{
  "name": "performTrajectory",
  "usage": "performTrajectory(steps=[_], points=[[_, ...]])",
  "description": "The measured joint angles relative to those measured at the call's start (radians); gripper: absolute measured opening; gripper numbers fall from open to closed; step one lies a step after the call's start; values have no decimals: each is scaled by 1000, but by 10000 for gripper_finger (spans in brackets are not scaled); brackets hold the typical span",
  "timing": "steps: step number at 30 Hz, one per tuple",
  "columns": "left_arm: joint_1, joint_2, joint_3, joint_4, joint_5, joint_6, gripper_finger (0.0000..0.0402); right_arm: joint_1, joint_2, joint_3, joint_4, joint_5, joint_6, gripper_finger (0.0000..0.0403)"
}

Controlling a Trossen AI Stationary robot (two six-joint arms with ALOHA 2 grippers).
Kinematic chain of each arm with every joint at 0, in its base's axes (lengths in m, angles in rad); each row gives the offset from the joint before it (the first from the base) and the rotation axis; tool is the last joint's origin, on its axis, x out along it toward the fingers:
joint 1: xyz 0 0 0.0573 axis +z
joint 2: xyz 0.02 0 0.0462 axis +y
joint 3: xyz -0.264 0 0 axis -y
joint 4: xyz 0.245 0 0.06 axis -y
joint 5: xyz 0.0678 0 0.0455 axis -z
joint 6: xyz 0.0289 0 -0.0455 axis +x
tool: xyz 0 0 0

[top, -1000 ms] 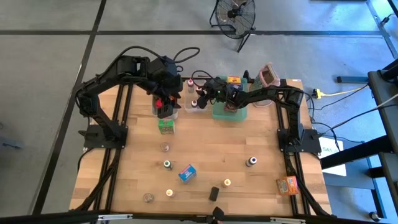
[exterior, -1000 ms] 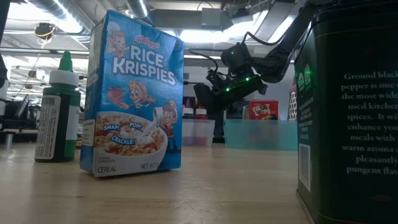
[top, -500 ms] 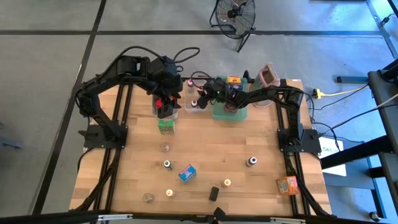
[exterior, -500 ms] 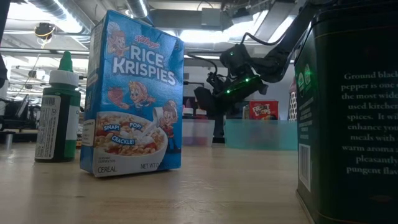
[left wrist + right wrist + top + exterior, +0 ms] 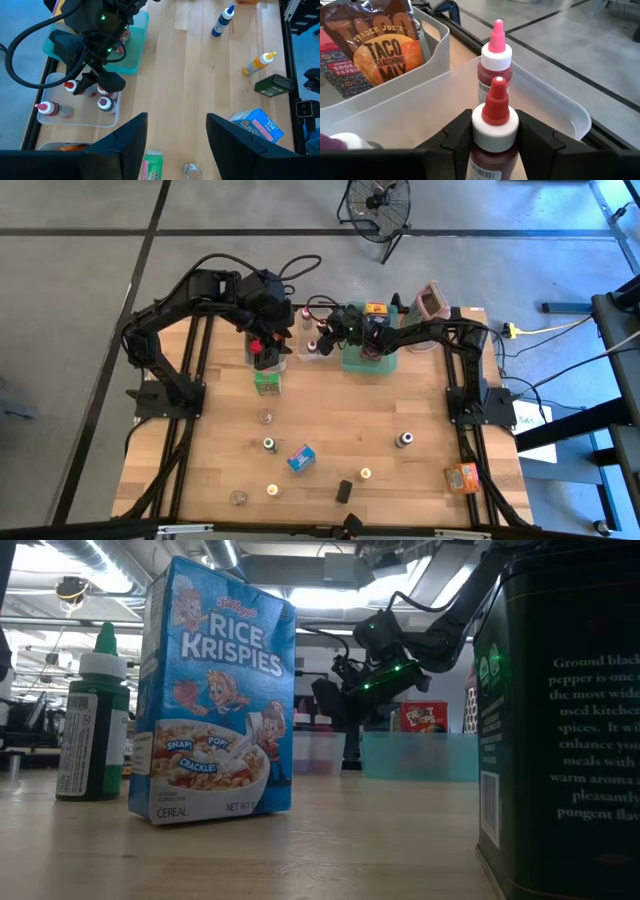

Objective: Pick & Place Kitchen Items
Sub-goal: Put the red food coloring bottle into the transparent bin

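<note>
red-capped bottle (image 5: 494,131) gripped by right hand (image 5: 492,137).

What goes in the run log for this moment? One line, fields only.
right gripper: shut on red-capped bottle, over clear bin | left gripper: open, empty, above table | pink-capped bottle: standing in bin

Looks like a robotics lab or workshop, not a kitchen.
Bare concrete floor (image 5: 80,290), standing fan (image 5: 378,202), ceiling ducts (image 5: 90,560) overhead.

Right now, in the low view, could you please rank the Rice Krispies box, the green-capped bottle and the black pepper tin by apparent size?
1. black pepper tin, though it is nearest the camera and cropped
2. Rice Krispies box
3. green-capped bottle
</note>
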Motion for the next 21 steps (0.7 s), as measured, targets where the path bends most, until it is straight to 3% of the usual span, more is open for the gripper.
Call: performTrajectory(steps=[21], points=[[0, 0, 0, -1, 0, 0, 198, 0, 0, 0, 9, -35, 7, 141]])
